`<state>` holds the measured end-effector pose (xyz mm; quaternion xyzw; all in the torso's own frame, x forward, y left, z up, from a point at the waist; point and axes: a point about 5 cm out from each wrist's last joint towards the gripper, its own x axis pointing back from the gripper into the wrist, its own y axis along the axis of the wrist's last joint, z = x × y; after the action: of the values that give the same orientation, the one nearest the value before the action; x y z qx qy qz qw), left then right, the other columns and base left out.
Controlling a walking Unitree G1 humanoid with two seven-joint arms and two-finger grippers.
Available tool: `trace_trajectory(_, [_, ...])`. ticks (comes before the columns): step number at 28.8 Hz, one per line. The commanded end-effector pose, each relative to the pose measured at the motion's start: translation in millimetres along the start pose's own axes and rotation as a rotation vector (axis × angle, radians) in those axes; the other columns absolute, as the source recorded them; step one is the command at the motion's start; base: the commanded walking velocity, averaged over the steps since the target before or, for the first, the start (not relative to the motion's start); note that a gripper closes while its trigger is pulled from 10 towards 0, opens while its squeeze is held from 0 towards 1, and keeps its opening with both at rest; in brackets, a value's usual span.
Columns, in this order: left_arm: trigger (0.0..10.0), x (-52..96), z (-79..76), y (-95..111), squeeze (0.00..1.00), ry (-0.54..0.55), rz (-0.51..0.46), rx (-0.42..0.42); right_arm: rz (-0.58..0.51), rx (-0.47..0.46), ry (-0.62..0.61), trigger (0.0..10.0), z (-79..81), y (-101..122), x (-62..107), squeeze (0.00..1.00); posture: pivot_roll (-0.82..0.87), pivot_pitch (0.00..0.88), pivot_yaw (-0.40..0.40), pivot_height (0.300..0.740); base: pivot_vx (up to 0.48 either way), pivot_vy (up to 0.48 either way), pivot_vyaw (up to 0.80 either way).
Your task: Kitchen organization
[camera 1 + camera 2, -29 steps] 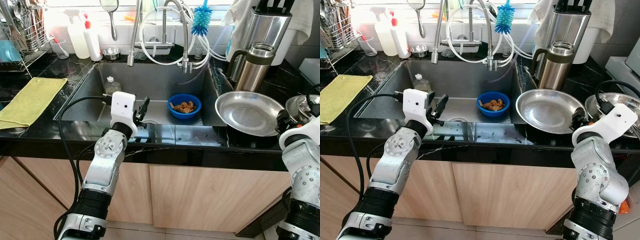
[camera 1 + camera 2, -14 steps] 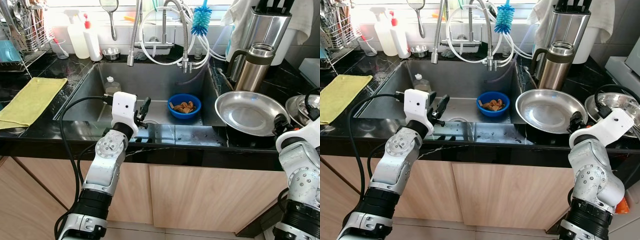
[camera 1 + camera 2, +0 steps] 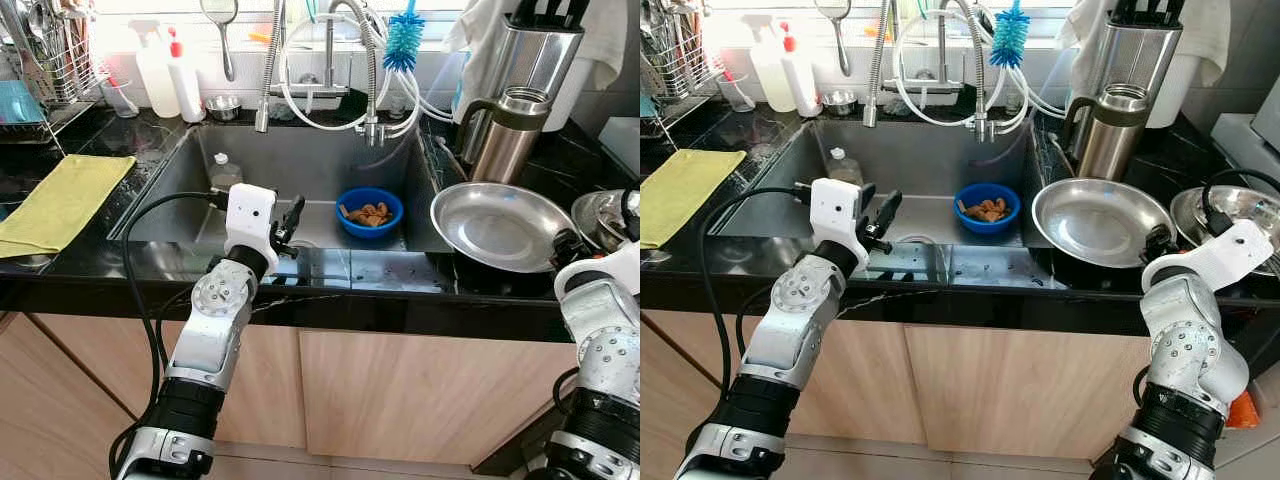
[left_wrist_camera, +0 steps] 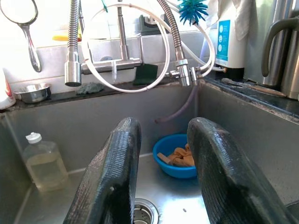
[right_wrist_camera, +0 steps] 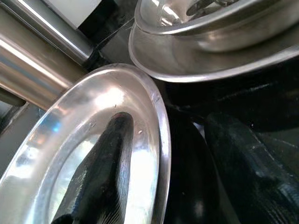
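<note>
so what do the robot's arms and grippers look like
Both arms are silver metal with round joints and black forearm sections. Each wrist carries a white block, fed by a black cable. The left gripper and right gripper each have two long, rounded black fingers with a slightly textured surface.

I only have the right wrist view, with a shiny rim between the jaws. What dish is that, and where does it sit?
Observer: It is the wide steel plate on the black counter, just right of the sink. The right gripper straddles its right rim.
Operator: What stands behind it?
Observer: A steel flask with a dark handle, upright beyond the plate's far edge.
Operator: And the left arm?
Observer: The left gripper hovers at the sink's front edge, jaws open, aimed at a blue bowl of food scraps in the basin.
</note>
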<state>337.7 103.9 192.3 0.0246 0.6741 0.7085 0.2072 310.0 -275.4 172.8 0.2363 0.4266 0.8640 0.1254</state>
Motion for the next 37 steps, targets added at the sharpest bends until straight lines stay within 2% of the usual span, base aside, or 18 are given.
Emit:
trace_trajectory(1, [10.0,-2.5,-0.3,0.7,0.0,-0.008,0.01,0.011,0.015,0.029,0.013,10.0,5.8,2.1,-2.7,0.0,0.0,0.017,0.008,0.74,0.0,0.0,0.0])
trace_trajectory(11, [10.0,-2.5,-1.3,-0.2,0.0,-0.015,0.014,0.013,0.051,0.089,0.022,10.0,8.1,-0.3,-6.9,0.0,0.0,0.018,0.006,0.74,0.0,0.0,0.0])
trace_trajectory(12, [10.0,-2.5,-1.6,-0.4,0.0,-0.016,0.015,0.014,0.054,0.094,0.022,8.3,8.0,-0.5,-7.2,0.0,-0.01,0.019,0.005,0.74,0.0,0.0,0.0])
trace_trajectory(13, [10.0,-2.4,-1.9,-0.7,0.0,-0.017,0.016,0.014,0.057,0.099,0.023,4.2,7.8,-0.7,-7.3,0.0,-0.01,0.019,0.004,0.74,0.0,0.0,0.0])
trace_trajectory(14, [10.0,-2.4,-1.9,-0.7,0.0,-0.017,0.016,0.014,0.057,0.099,0.023,4.2,7.8,-0.7,-7.3,0.0,-0.01,0.019,0.004,0.74,0.0,0.0,0.0])
trace_trajectory(15, [10.0,-2.3,-2.1,-0.9,0.0,-0.019,0.018,0.014,0.059,0.103,0.024,0.0,7.7,-0.8,-7.5,0.0,-0.01,0.019,0.004,0.74,0.0,0.0,0.0])
trace_trajectory(33, [10.0,-2.5,-3.3,-1.6,0.0,-0.028,0.022,0.015,0.069,0.109,0.051,0.0,12.0,-2.7,-8.3,0.0,0.0,0.018,0.002,0.74,0.0,0.0,0.0])
trace_trajectory(37, [10.0,-2.7,-3.4,-1.6,0.0,-0.029,0.022,0.014,0.066,0.101,0.104,0.0,19.1,-3.5,-6.5,0.0,-0.01,0.016,0.003,0.74,0.0,0.0,0.0])
